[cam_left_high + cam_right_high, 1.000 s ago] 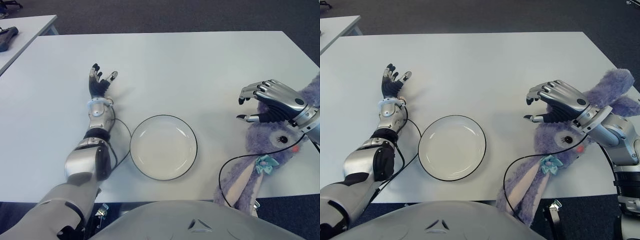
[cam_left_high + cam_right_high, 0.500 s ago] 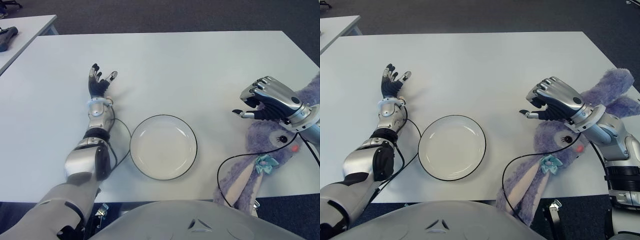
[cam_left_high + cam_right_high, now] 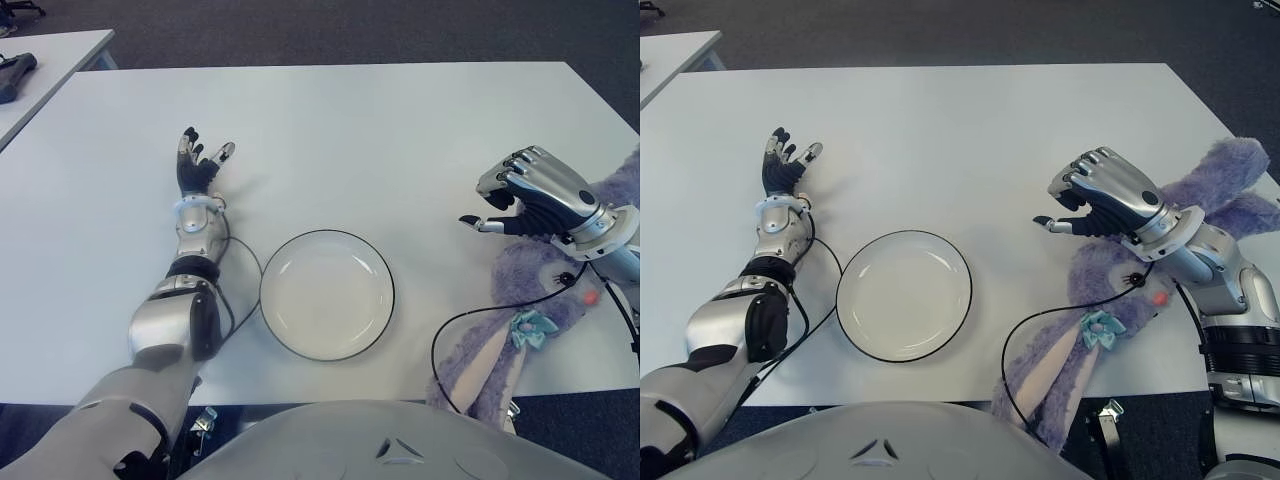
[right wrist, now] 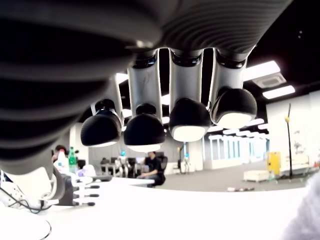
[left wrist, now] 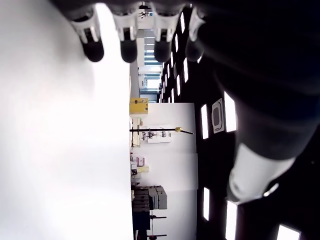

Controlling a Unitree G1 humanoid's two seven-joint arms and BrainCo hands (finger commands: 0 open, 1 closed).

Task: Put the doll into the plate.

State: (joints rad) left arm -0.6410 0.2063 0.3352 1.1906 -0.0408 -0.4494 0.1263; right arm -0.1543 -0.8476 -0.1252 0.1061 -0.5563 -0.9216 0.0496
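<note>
- Right hand [image 3: 1095, 195] hovers above the table [image 3: 970, 130] near its right edge, fingers curled partway and thumb held out from them; it grips nothing.
- Doll [image 3: 1110, 300], a purple plush rabbit, lies at the near right corner of the table, directly under and behind the right wrist. Its head is below the wrist; its ears [image 3: 1225, 175] run back toward the right edge, and its body and legs hang over the near edge.
- Key relation: the doll lies below the right hand and slightly toward the near right corner. Its long axis runs diagonally, from the ears at the right edge down to the legs past the near edge.
- Plate [image 3: 904, 294] sits near the near edge, around the middle of the table, empty, well apart from the doll and to its left.
- Left hand [image 3: 783, 165] shows on the left part of the table, beyond and to the left of the plate, fingers spread and holding nothing. It is far from the doll.
- Judgement: the right hand is the nearer one. It would need to descend and close on the head or upper body, then carry the doll left to the plate.
</note>
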